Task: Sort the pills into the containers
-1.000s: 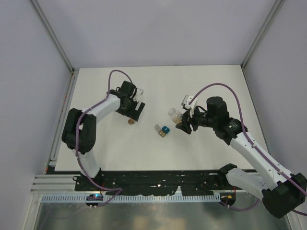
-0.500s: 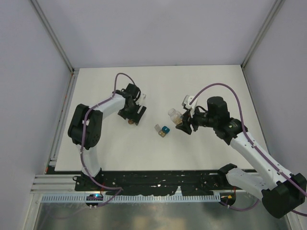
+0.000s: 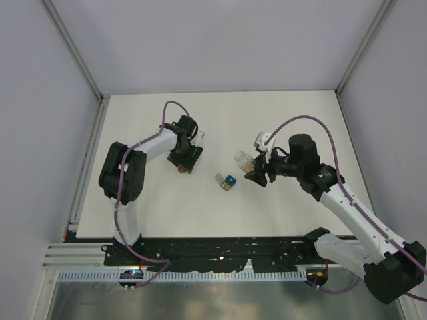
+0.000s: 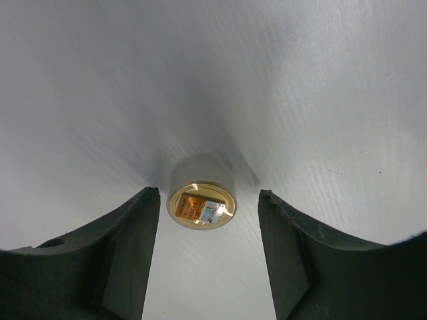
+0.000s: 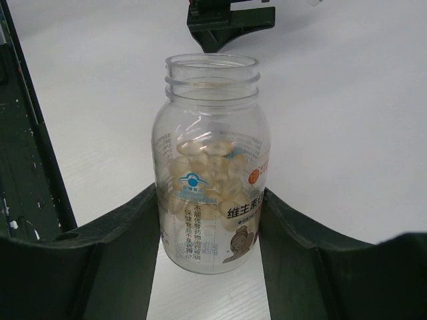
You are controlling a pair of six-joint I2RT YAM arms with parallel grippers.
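The bottle (image 5: pixel 212 127) is uncapped and pinched by the right gripper (image 5: pixel 210 200); the left gripper (image 4: pixel 208 200) stands spread around the cap (image 4: pixel 201 205) on the table (image 3: pixel 300 113); the open box seemingly holds pills already

bottle (image 5: pixel 211 163): clear glossy plastic | pills (image 5: pixel 193 148): smooth, glossy | cap (image 4: pixel 201 205): shiny metallic | table (image 4: pixel 300 80): matt white

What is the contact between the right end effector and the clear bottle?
Touching. The right wrist view shows the bottle between the fingers of the right end effector, both pressed against its sides, no gap.
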